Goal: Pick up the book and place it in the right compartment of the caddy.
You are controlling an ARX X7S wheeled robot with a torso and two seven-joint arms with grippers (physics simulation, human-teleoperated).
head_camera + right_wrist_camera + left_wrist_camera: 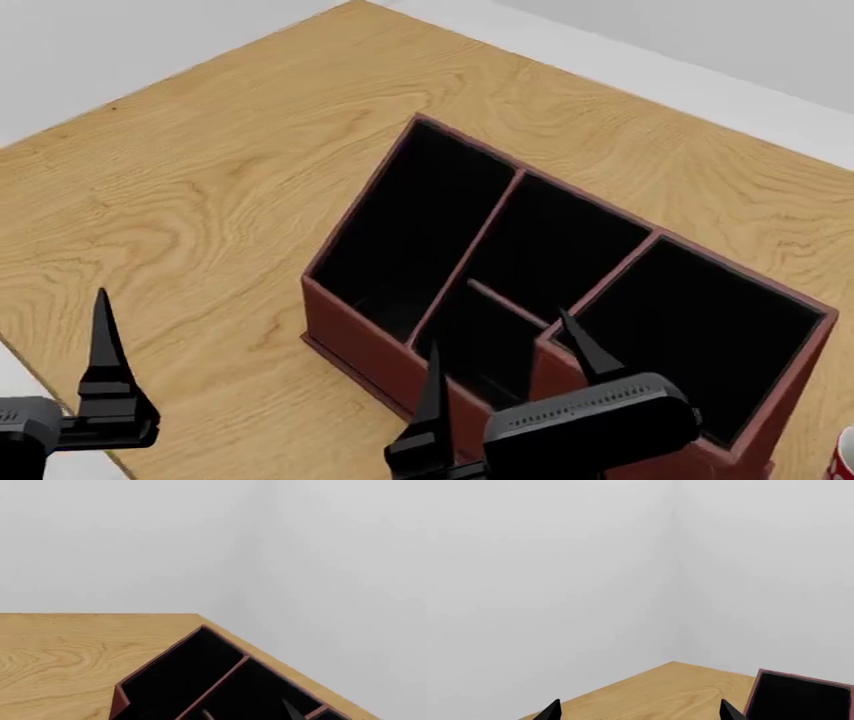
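The book is out of view in every frame. The reddish-brown caddy [358, 325] with its black interior stands on the wooden table; it also shows in the left wrist view [752, 696] and the right wrist view [119, 700]. Its right compartment [694, 325], square with a taller front wall, holds nothing. My right gripper [509, 366] hovers open over the caddy's front middle sections, and its tips show in the right wrist view [248, 713]. My left gripper [640, 713] is open with nothing between its fingers, over the table left of the caddy; one finger [103, 345] shows in the head view.
The wooden table [200, 200] stretches left and behind the caddy, with its corner at the back [358, 4] and its near-left edge [27, 355]. A white and red object [843, 455] peeks in at the lower right edge. Plain grey walls stand behind.
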